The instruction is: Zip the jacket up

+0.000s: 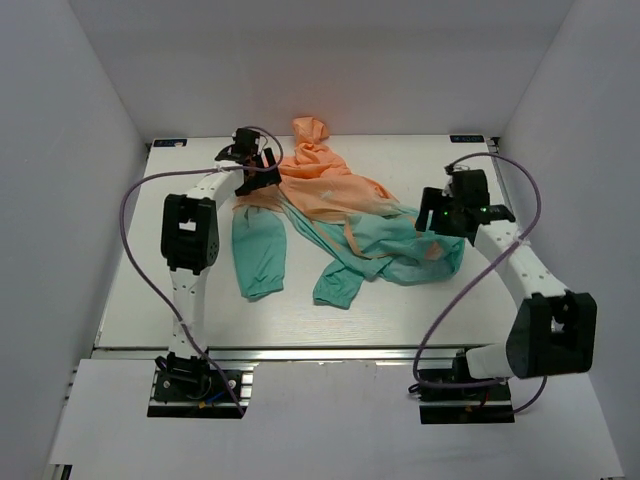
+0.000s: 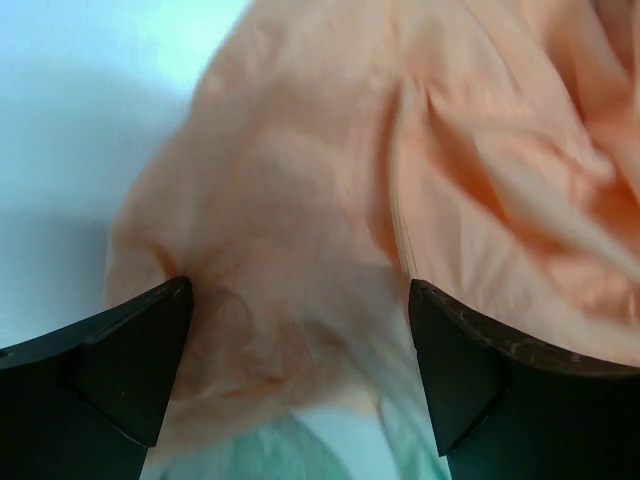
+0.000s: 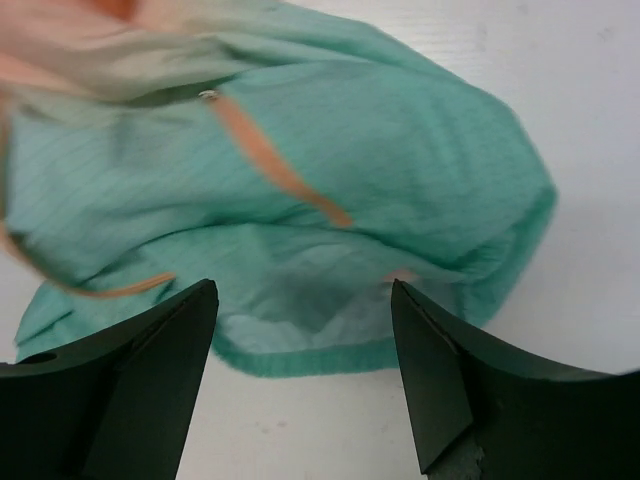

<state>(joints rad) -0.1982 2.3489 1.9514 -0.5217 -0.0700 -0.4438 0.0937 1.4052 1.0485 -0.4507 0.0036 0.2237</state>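
The jacket point(image 1: 340, 215) is seen crumpled at the middle of the table point(image 1: 400, 310), with its peach hood toward the top of the frame and its teal hem and sleeves toward the bottom. The left gripper point(image 1: 255, 165) is held over the peach shoulder at upper left, jaws spread wide, nothing gripped. The right gripper point(image 1: 440, 215) is held at the teal hem on the right, jaws parted, nothing clasped. An orange zipper point(image 3: 280, 165) is seen across the teal cloth.

The thin, hooded, peach-orange-to-teal jacket point(image 1: 335, 200) is cut off in both wrist views; much of its front is hidden by folds.
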